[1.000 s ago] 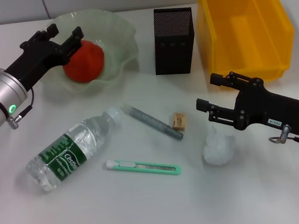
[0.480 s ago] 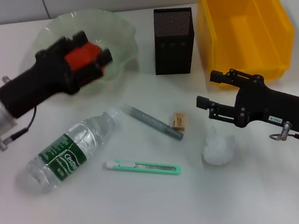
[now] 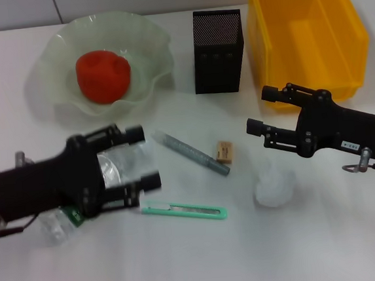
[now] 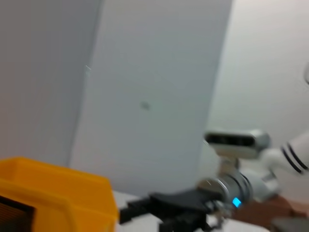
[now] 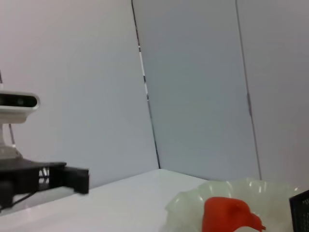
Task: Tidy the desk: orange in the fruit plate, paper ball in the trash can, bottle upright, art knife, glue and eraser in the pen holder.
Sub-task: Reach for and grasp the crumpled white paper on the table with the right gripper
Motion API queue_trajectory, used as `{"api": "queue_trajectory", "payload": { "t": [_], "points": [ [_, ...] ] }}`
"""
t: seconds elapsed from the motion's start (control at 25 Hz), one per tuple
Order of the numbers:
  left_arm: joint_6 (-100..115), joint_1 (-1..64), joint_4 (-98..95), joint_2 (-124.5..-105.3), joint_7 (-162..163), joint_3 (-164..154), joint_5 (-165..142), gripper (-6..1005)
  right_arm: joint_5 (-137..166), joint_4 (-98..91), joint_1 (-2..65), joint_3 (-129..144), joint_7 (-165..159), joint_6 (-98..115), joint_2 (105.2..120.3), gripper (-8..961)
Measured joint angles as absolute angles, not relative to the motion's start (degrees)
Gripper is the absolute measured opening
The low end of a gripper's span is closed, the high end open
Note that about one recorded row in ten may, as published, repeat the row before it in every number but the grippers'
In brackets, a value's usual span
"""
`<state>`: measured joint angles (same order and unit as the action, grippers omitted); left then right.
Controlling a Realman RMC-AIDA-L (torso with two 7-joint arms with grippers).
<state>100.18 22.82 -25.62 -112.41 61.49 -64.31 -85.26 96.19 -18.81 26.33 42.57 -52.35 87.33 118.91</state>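
Note:
The orange [image 3: 103, 75] lies in the pale green fruit plate [image 3: 149, 42], free of any gripper. My left gripper [image 3: 146, 155] is open and straddles the neck end of the lying bottle [image 3: 122, 164], which its black body mostly hides. On the table lie the green art knife [image 3: 184, 210], the grey glue stick [image 3: 192, 154] and the small tan eraser [image 3: 224, 152]. The white paper ball [image 3: 274, 187] sits just in front of my right gripper [image 3: 258, 110], which is open and hovers empty. In the right wrist view the orange [image 5: 231, 215] shows in the plate [image 5: 190, 205].
The black mesh pen holder [image 3: 217, 51] stands at the back centre. The yellow trash can [image 3: 303, 32] is to its right, and its corner [image 4: 58, 186] shows in the left wrist view. The plate stands at the back left.
My left gripper has left the orange in the plate and swung toward me, up over the bottle. The right gripper has barely shifted.

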Motion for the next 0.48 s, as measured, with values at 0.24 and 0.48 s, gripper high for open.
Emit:
{"api": "queue_trajectory", "payload": {
  "t": [0.24, 0.48],
  "points": [
    [98.77, 22.29, -25.87, -112.51, 59.48, -62.59, -87.55, 823, 97.10, -19.42, 26.37, 42.59, -53.61, 87.56, 118.91, 708],
    [95.65, 21.02, -26.09, -112.58, 58.18, -60.43, -87.59, 821, 97.32, -19.84, 25.89, 42.56, -54.32, 88.24, 118.67, 705]
  ]
}}
